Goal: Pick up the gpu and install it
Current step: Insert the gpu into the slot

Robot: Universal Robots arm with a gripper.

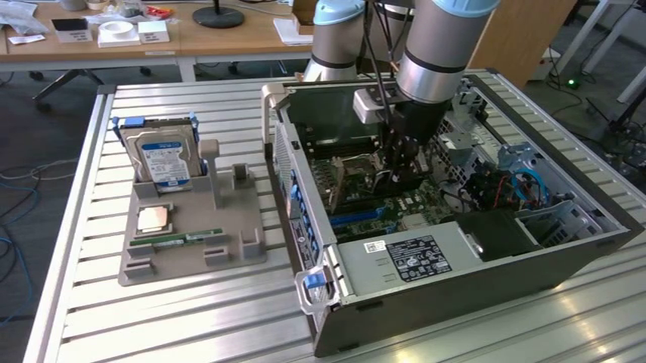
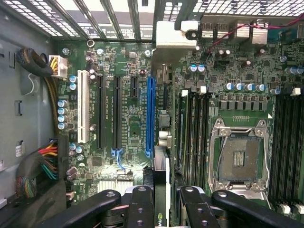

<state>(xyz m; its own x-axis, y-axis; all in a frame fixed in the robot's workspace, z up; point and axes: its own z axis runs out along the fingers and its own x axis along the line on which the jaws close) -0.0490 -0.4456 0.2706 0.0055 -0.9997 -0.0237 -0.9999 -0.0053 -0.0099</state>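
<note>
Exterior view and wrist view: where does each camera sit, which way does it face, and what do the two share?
Exterior view: off the arm, above the slatted table, looking down into the open computer case; the arm and claw show, reaching inside.
Wrist view: on the wrist, facing down along the claw onto the motherboard; the claw's fingers show, gripping the gpu edge-on.
Shared: the claw and the motherboard.

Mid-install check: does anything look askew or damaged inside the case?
Nothing looks damaged. The gpu, held on edge in the gripper, seems to sit slightly beside the blue slot rather than directly over it, though the wrist camera's angle may cause that. The CPU socket is empty.
</note>
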